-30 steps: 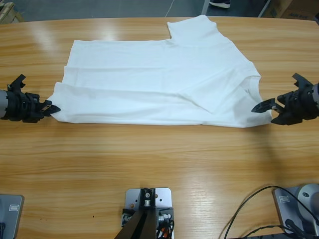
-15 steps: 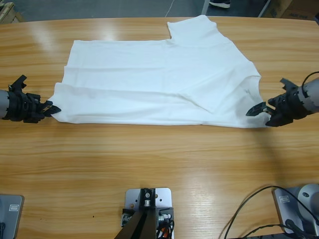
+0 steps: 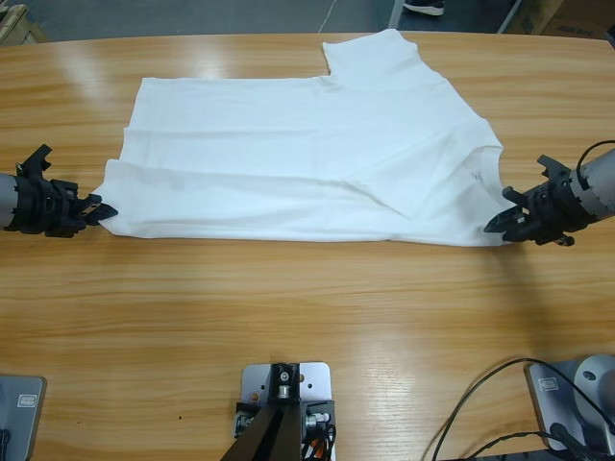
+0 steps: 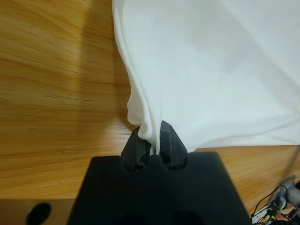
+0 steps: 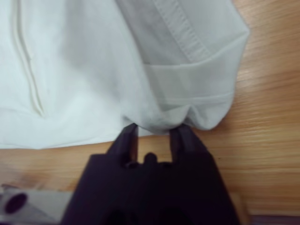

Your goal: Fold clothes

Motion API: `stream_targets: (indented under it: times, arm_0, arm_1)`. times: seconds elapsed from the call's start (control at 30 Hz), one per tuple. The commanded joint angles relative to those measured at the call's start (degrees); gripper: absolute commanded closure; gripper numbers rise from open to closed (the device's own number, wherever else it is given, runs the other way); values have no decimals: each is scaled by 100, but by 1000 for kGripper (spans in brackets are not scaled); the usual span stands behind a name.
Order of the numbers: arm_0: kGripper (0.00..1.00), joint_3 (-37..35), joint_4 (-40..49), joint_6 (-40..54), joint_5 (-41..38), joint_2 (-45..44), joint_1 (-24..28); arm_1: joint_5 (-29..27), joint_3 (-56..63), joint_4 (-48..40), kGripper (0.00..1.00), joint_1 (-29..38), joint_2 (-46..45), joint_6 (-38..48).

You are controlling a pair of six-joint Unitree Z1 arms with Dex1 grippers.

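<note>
White T-shirt (image 3: pixel 307 158) flat on table (image 3: pixel 307 327), left gripper (image 4: pixel 151 140) clamped on corner, right gripper (image 5: pixel 153 135) jaws apart astride hem edge.

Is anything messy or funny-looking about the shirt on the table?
Nothing is torn or spilled. The white T-shirt lies partly folded on the wooden table, with one sleeve sticking out at the far edge. The left gripper pinches one corner shut; the right gripper has cloth bunched between open jaws.

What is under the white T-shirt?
Under the white T-shirt is the wooden table, bare wood showing all round it. Whether anything lies beneath the cloth cannot be seen; it lies fairly flat.
</note>
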Motion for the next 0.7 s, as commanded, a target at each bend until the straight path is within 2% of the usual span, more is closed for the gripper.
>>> stream_targets:
  times: [0.03, 0.23, 0.27, 0.3, 0.33, 0.37, 0.7]
  arm_0:
    - [1000, 16, -44, 63, -24, 236, 33]
    - [1000, 19, -43, 63, -32, 229, 33]
    - [1000, 23, -43, 63, -32, 229, 33]
    - [1000, 19, -41, 60, -32, 229, 33]
    - [1000, 21, -39, 58, -32, 229, 33]
    - [1000, 18, -44, 58, -32, 229, 33]
    - [1000, 21, -36, 63, -94, 203, 33]
  arm_1:
    - [-97, 68, 115, 1000, -73, 190, 61]
    - [137, -48, 153, 1000, -91, 149, -37]
    - [142, -113, 259, 734, -91, 60, -70]
    - [109, -118, 317, 269, -91, -86, -72]
    - [51, -103, 343, 109, -91, -269, -63]
    - [19, -94, 362, 23, -101, -424, -42]
    - [-113, 94, 540, 0, -733, -754, 237]
